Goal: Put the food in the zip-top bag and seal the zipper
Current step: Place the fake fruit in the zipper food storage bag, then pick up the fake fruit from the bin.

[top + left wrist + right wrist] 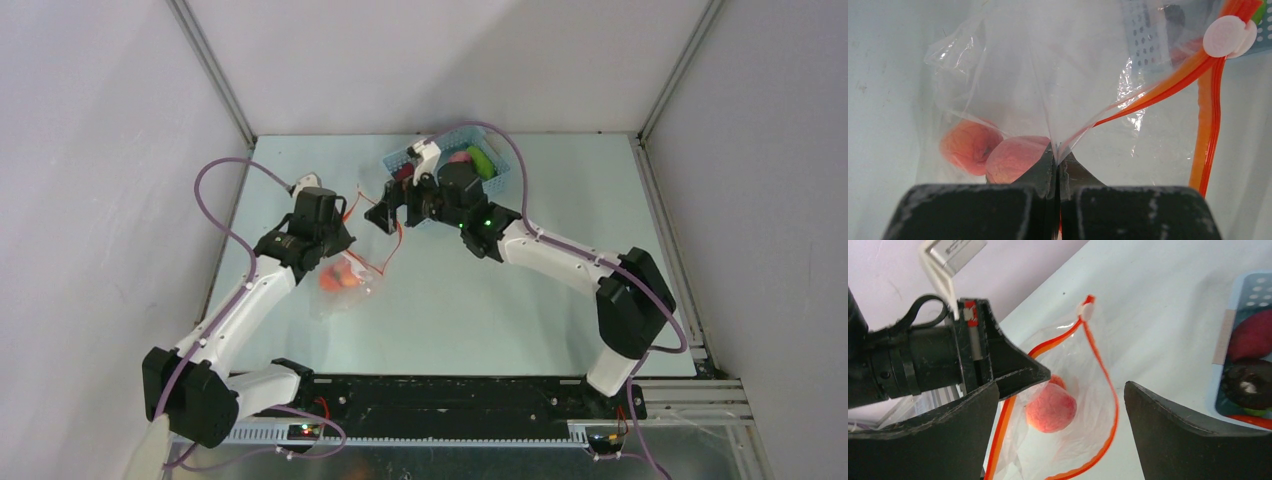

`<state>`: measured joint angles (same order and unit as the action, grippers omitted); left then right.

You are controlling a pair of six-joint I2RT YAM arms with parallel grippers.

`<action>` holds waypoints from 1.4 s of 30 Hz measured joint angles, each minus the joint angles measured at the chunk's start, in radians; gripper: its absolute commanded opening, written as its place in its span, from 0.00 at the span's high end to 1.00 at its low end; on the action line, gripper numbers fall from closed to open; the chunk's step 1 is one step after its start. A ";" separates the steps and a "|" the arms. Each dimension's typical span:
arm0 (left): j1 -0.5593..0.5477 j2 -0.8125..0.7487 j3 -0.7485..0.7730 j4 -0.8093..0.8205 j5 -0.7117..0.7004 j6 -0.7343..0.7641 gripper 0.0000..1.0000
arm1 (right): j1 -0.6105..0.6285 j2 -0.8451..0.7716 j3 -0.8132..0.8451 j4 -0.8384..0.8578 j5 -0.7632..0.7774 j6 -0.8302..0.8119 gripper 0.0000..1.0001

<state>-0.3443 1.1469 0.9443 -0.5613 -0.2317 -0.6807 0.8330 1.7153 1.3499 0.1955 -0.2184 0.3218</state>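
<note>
Left wrist: end effector (1056, 162) pinches zip-top bag (1048, 75) (edge).

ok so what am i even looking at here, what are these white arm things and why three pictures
These are two robot arms bolted to a table, each ending in a two-finger claw. The wide picture looks down from above. The other two come from small cameras on each wrist.

The left gripper is pinched shut on the edge of a clear plastic bag with a red-orange zipper along its mouth. Two peach-coloured toy fruits already sit inside.

The right gripper hangs open above the bag's mouth, holding nothing.

At the far side stands a light-blue basket with more toy food: something dark, something red-purple and a green piece.
</note>
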 measured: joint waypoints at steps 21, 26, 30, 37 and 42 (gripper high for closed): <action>0.019 0.000 0.000 0.002 0.000 0.000 1.00 | -0.290 0.420 0.561 -0.377 0.379 0.253 0.00; 0.021 0.000 0.000 0.002 0.000 0.000 1.00 | -0.311 0.567 0.689 -0.439 0.478 0.301 0.00; 0.023 0.000 0.000 0.002 0.000 0.000 1.00 | -0.338 0.680 0.782 -0.447 0.505 0.358 0.00; 0.027 0.011 0.000 0.004 0.000 0.000 1.00 | -0.377 0.779 0.864 -0.435 0.541 0.443 0.01; 0.032 0.024 0.000 0.008 0.001 0.000 1.00 | -0.371 0.806 0.872 -0.438 0.558 0.496 0.02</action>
<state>-0.3119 1.1709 0.9443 -0.5533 -0.2310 -0.6807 0.4622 2.5210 2.2215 -0.2424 0.3401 0.8181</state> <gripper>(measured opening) 0.009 0.990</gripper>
